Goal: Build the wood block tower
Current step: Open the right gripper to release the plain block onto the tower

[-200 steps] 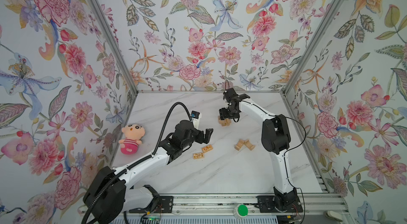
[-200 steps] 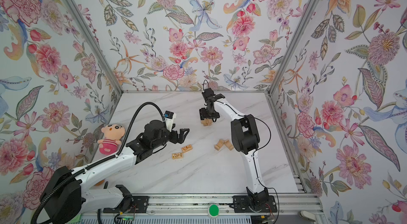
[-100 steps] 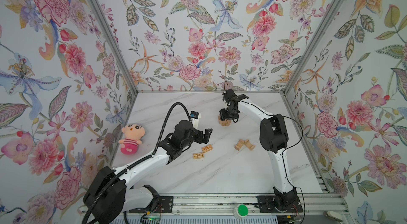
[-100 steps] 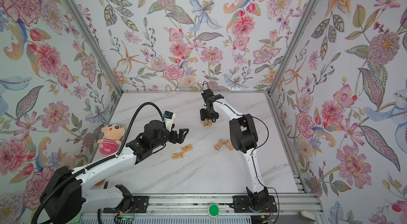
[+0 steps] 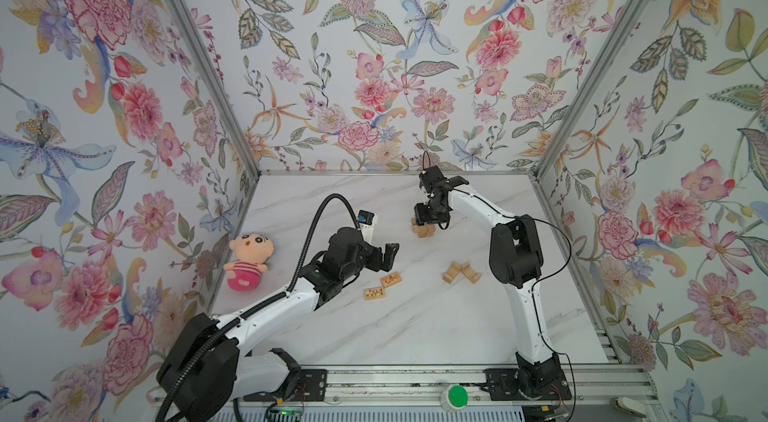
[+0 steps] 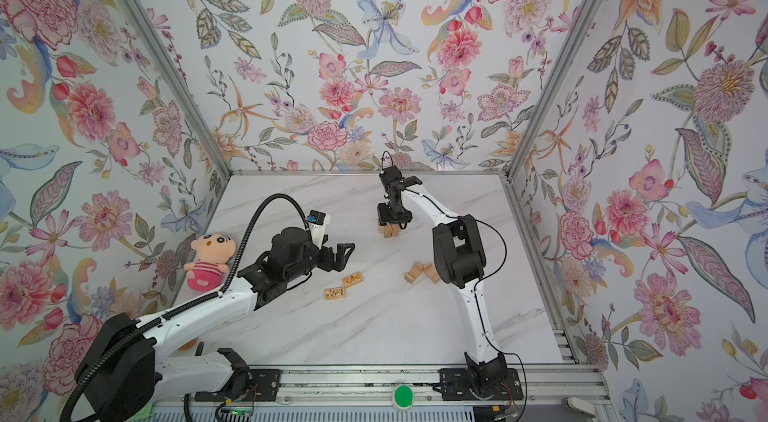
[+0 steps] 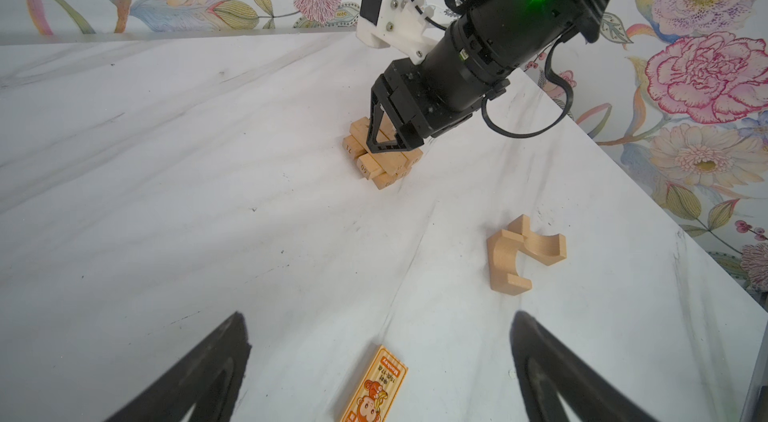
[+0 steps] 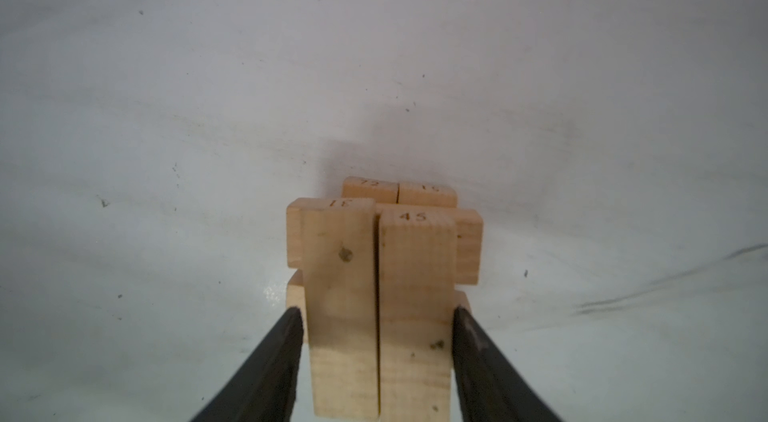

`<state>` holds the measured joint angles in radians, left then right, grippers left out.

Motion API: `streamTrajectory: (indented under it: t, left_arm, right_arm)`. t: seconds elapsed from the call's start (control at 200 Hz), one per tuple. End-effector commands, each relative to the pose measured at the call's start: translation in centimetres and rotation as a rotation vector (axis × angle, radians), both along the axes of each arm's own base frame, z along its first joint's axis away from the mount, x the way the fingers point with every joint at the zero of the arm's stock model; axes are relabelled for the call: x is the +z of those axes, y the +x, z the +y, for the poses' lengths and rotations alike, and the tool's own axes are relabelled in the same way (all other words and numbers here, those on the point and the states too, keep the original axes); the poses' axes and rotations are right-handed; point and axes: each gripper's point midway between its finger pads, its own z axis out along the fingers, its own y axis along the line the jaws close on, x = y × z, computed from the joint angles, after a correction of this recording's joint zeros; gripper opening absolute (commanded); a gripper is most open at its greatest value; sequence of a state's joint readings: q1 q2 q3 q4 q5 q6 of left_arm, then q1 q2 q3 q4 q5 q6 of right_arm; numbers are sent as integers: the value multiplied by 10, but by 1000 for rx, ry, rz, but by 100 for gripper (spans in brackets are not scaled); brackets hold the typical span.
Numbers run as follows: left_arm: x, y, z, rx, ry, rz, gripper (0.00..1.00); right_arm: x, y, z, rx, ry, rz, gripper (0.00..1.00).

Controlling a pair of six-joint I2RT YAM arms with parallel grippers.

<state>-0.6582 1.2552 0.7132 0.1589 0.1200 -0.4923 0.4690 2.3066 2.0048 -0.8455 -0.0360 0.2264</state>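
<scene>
The tower (image 5: 423, 229) (image 6: 388, 229) of crisscrossed tan wood blocks stands at the back middle of the marble table. My right gripper (image 8: 376, 312) (image 5: 428, 220) reaches down over it. Its fingers (image 8: 286, 341) press both sides of the top pair of blocks (image 8: 376, 274), which lie side by side. From the left wrist view the tower (image 7: 382, 164) shows under that gripper. My left gripper (image 7: 380, 316) (image 5: 384, 257) hangs open and empty over a printed block (image 7: 374, 386) (image 5: 390, 280). A second printed block (image 5: 374, 293) lies beside it.
Two arch-shaped wooden pieces (image 5: 461, 273) (image 7: 523, 254) lie right of the printed blocks, near the right arm's elbow. A pink plush doll (image 5: 248, 260) lies at the left wall. Floral walls enclose the table (image 5: 415, 324) on three sides.
The right gripper's jaws have narrowed onto the tower's top pair of blocks. The left arm has stayed where it was.
</scene>
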Motion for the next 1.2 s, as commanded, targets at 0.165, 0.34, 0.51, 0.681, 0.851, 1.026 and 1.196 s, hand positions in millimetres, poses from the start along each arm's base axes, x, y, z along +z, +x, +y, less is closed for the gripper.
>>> streamTrajectory:
  t: [0.165,0.34,0.51,0.681,0.851,1.026,1.196]
  left_arm:
    - [7,1,11,22,0,-31,99]
    - [7,2,12,24,-1,-30,99]
    - [6,1,12,23,0,-29,99]
    - [7,2,14,25,-3,-33,99]
    - [8,1,14,19,-4,-32,99]
    - [9,1,14,15,-2,-34,98]
    - [12,0,17,21,-2,-44,99]
  right_arm:
    - [-4,2,3,-13,-18,10,50]
    - [-3,3,3,-20,-15,8,50]
    - [-3,3,2,-24,-12,12,50]
    - [-5,2,3,-25,-10,17,50]
    - [-4,2,5,-27,-1,21,56]
    - [13,3,8,-24,15,-9,63]
    - [35,3,7,-27,20,-45,63]
